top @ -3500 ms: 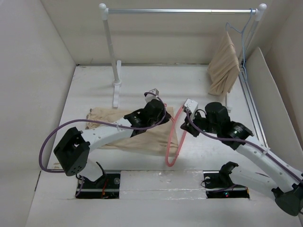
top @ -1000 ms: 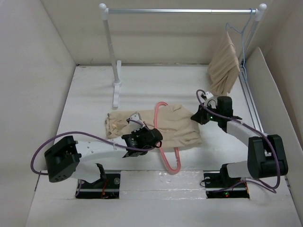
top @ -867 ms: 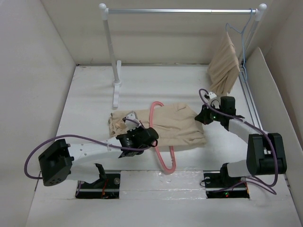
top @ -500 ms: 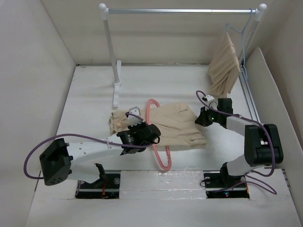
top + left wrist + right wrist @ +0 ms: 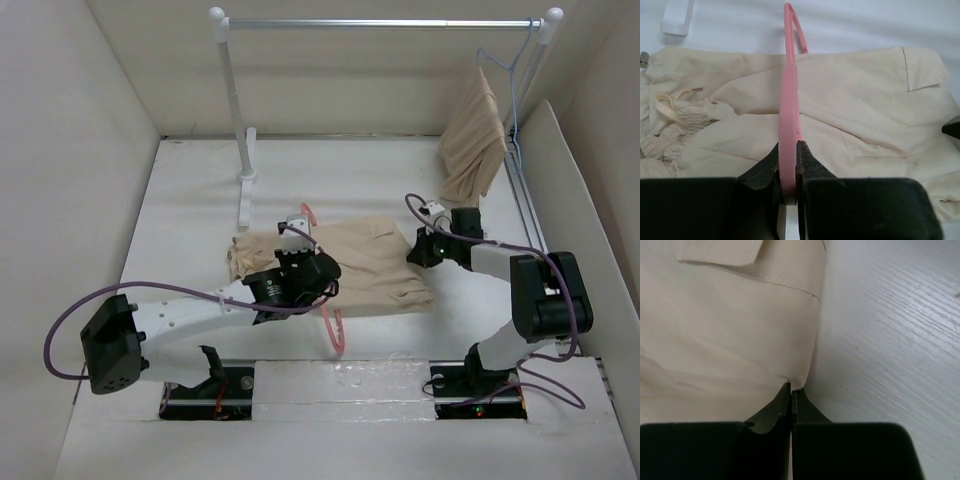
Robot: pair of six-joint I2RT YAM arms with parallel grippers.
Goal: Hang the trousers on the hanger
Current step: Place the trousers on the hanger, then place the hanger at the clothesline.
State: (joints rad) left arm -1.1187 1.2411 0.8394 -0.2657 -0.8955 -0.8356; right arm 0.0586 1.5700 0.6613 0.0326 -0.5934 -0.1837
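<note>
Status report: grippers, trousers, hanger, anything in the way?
Left gripper shut on hanger, held on edge across trousers. Right gripper pinching trousers' right edge. Trousers lying flat. Nothing blocking in view.

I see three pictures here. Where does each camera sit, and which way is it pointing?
Top external: fixed above and behind the arms, looking down and forward across the table to the clothes rail; both arms show, bases included.
Left wrist: on the left arm, looking along the left gripper, shut on the hanger, out over the trousers.
Right wrist: on the right arm, looking along the right gripper, shut on the trousers' edge.
Shared: all three views show the trousers.
</note>
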